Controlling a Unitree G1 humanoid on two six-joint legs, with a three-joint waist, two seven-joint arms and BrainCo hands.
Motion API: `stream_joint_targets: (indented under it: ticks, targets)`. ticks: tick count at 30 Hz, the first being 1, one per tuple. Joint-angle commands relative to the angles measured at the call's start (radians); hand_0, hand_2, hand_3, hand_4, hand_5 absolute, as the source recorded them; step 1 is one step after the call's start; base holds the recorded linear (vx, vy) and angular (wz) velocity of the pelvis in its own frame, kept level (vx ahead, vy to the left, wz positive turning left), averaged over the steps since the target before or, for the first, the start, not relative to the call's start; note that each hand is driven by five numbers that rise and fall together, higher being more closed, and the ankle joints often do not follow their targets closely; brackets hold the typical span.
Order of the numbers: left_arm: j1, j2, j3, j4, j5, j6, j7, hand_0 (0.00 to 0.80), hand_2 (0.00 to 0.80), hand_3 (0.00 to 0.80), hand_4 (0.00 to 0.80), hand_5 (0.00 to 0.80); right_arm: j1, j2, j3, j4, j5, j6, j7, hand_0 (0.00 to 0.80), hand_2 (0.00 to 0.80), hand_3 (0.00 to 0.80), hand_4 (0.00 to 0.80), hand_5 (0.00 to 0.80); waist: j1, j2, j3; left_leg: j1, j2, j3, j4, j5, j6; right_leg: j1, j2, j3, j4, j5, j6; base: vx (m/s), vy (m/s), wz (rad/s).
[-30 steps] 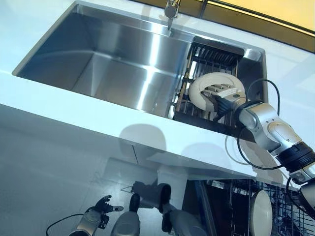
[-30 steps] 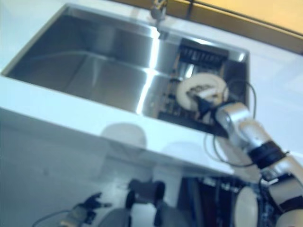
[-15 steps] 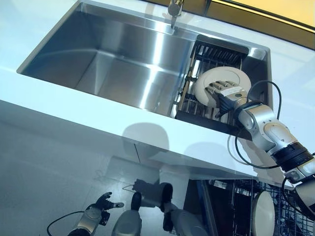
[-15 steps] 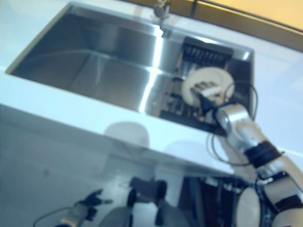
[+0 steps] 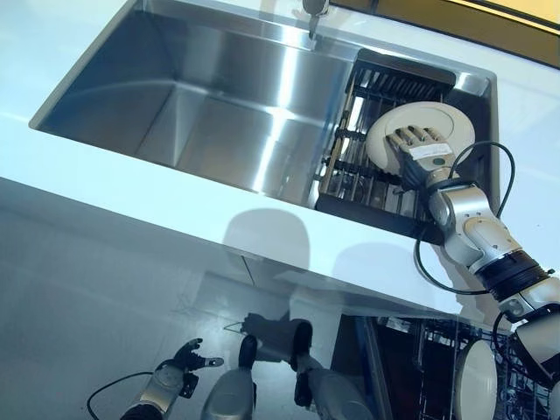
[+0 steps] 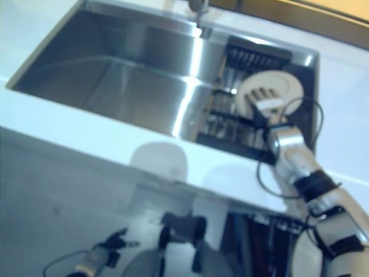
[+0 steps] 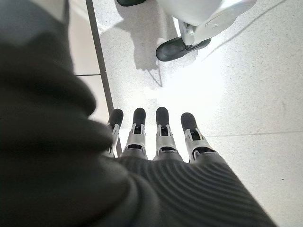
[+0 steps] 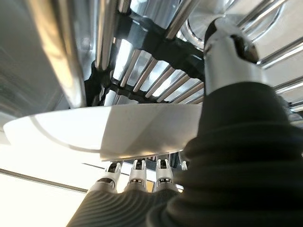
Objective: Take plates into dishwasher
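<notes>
A white plate (image 5: 448, 121) rests tilted on the black dish rack (image 5: 367, 179) at the right end of the steel sink (image 5: 219, 96). My right hand (image 5: 418, 149) lies across the plate's face. In the right wrist view the plate's rim (image 8: 109, 127) runs between the fingers (image 8: 137, 172) and the thumb (image 8: 232, 52), but the hand is not shut on it. My left hand (image 5: 179, 366) hangs low near the floor, its fingers (image 7: 161, 127) straight and holding nothing.
A faucet (image 5: 311, 9) stands at the sink's far edge. The white counter (image 5: 175, 236) runs in front of the sink. Below it at the lower right, the dishwasher's wire rack (image 5: 433, 367) is pulled out, with another white plate (image 5: 477, 381) standing in it.
The whole picture has shifted, so the camera moved. My right hand and the plate have moved a little toward the rack's far end. The left hand stays hanging.
</notes>
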Motion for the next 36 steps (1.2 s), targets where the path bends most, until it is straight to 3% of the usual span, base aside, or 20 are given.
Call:
stream_joint_targets:
  ticks: [1,11,12,13,14,15,20,36]
  targets:
    - [-0.003,0.004,-0.048,-0.009,-0.032,0.004,0.005,0.0,0.0,0.0,0.0,0.0,-0.079,-0.003,0.03,0.057,-0.047,0.041,-0.045,0.0,0.0,0.0,0.0,0.0,0.022,-0.011,-0.027,-0.091,-0.021,0.059,0.108,-0.115,0.074,0.015,0.015,0.031,0.092,-0.184,0.009,0.0,0.0,0.0]
    - [0.0,0.004,-0.051,-0.018,-0.035,0.007,0.003,0.0,0.0,0.0,0.0,0.0,-0.094,-0.036,0.025,0.054,-0.079,0.04,-0.12,0.0,0.0,0.0,0.0,0.0,0.023,-0.014,-0.035,-0.094,-0.023,0.056,0.098,-0.112,0.075,0.014,0.017,0.033,0.085,-0.181,0.01,0.0,0.0,0.0]
    - [0.005,0.007,-0.046,-0.02,-0.03,0.007,0.002,0.0,0.0,0.0,0.0,0.0,-0.089,-0.043,0.019,0.05,-0.071,0.031,-0.128,0.213,0.213,0.213,0.213,0.213,0.024,-0.017,-0.038,-0.092,-0.023,0.056,0.097,-0.112,0.075,0.016,0.018,0.033,0.084,-0.182,0.011,0.0,0.0,0.0]
    - [0.008,0.008,-0.044,-0.019,-0.03,0.007,0.001,0.0,0.0,0.0,0.0,0.0,-0.084,-0.049,0.015,0.044,-0.063,0.03,-0.126,0.351,0.351,0.351,0.351,0.351,0.023,-0.019,-0.041,-0.09,-0.022,0.056,0.095,-0.112,0.075,0.017,0.018,0.032,0.083,-0.182,0.011,0.0,0.0,0.0]
    - [0.009,0.008,-0.043,-0.018,-0.029,0.007,0.0,0.0,0.0,0.0,0.0,0.0,-0.08,-0.053,0.013,0.041,-0.065,0.029,-0.127,0.398,0.398,0.398,0.398,0.398,0.023,-0.021,-0.045,-0.088,-0.022,0.056,0.094,-0.113,0.075,0.019,0.019,0.033,0.083,-0.182,0.012,0.0,0.0,0.0]
    - [0.012,0.008,-0.041,-0.017,-0.027,0.006,0.0,0.0,0.0,0.0,0.0,0.0,-0.076,-0.059,0.01,0.041,-0.063,0.024,-0.123,0.562,0.562,0.562,0.562,0.562,0.022,-0.023,-0.048,-0.086,-0.022,0.057,0.095,-0.114,0.075,0.021,0.019,0.032,0.084,-0.183,0.012,0.0,0.0,0.0]
    - [0.015,0.01,-0.034,-0.019,-0.023,0.011,0.001,0.0,0.0,0.0,0.0,0.0,-0.062,-0.079,-0.003,0.032,-0.067,0.011,-0.118,0.775,0.775,0.775,0.775,0.775,0.02,-0.032,-0.056,-0.079,-0.02,0.059,0.098,-0.117,0.078,0.028,0.019,0.033,0.088,-0.186,0.012,0.0,0.001,0.01]
    - [0.032,0.013,-0.017,-0.016,-0.02,0.016,-0.001,0.0,0.0,0.0,0.0,0.0,-0.02,-0.111,-0.041,0.014,-0.102,-0.034,-0.14,0.8,0.8,0.8,0.8,0.8,0.015,-0.046,-0.078,-0.057,-0.017,0.062,0.085,-0.119,0.081,0.051,0.024,0.046,0.072,-0.18,0.018,0.001,0.002,0.03]
